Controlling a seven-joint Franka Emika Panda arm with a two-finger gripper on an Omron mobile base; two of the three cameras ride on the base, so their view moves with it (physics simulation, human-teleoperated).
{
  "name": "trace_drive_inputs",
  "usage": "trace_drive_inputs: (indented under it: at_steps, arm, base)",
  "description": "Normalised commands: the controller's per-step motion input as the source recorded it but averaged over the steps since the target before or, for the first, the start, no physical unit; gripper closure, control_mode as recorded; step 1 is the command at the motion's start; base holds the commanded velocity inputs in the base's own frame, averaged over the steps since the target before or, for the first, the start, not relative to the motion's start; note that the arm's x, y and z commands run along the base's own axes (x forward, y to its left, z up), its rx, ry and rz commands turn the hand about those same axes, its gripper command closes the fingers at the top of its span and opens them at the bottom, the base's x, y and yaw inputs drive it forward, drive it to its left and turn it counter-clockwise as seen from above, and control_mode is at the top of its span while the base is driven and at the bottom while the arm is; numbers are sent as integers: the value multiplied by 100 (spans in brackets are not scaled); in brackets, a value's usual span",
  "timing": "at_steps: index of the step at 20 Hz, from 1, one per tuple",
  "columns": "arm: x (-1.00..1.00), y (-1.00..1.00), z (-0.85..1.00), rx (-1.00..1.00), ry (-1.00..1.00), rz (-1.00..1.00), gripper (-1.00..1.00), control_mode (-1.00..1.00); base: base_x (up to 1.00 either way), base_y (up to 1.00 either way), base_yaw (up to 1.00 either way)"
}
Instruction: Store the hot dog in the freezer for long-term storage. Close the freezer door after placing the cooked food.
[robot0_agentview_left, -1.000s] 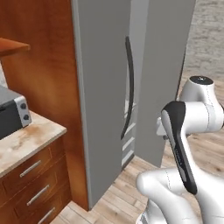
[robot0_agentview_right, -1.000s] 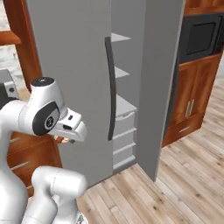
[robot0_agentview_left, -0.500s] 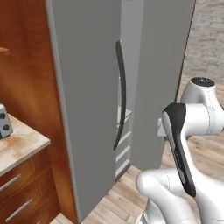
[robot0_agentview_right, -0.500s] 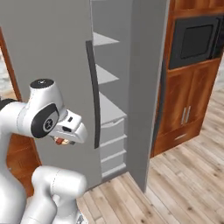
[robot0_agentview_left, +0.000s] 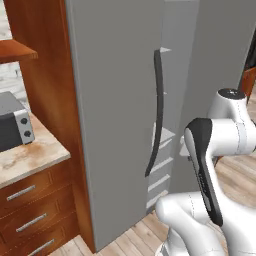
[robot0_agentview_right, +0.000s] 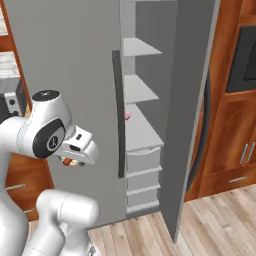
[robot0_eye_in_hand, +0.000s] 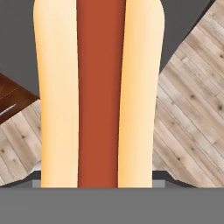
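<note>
The hot dog (robot0_eye_in_hand: 100, 92), a red-brown sausage in a tan bun, is very close in the hand view and stands lengthwise. In the right base view it peeks out under the hand as the hot dog (robot0_agentview_right: 70, 161), with my gripper (robot0_agentview_right: 71, 160) shut on it, tucked near my body in front of the wide left door. The grey freezer (robot0_agentview_right: 140, 130) is open ahead, showing shelves and drawers. Its freezer door (robot0_agentview_right: 192, 100) swings out on the right, also seen as the freezer door (robot0_agentview_left: 222, 50).
A small pink food item (robot0_agentview_right: 127, 115) lies on a freezer shelf. The wide left door (robot0_agentview_left: 115, 100) with its dark handle (robot0_agentview_left: 157, 110) is closed. A counter with drawers (robot0_agentview_left: 30, 160) and a grey appliance (robot0_agentview_left: 12, 127) lie left. Wooden cabinets with a black oven (robot0_agentview_right: 242, 60) stand right.
Both base views have shifted, so the base has moved; the fridge looks nearer and the counter appliance is back in the left view. The arm keeps its pose, still holding the hot dog.
</note>
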Motion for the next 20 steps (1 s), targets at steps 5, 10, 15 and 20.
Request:
trace_drive_inputs:
  at_steps: [5, 10, 15, 20]
  arm:
    - [0, 0, 0, 0, 0, 0, 100, 100]
    - [0, 0, 0, 0, 0, 0, 100, 100]
    - [0, 0, 0, 0, 0, 0, 100, 100]
    - [0, 0, 0, 0, 0, 0, 100, 100]
  base:
    - [40, -75, 52]
    - [21, -56, 46]
    - [20, -61, 30]
    - [3, -32, 6]
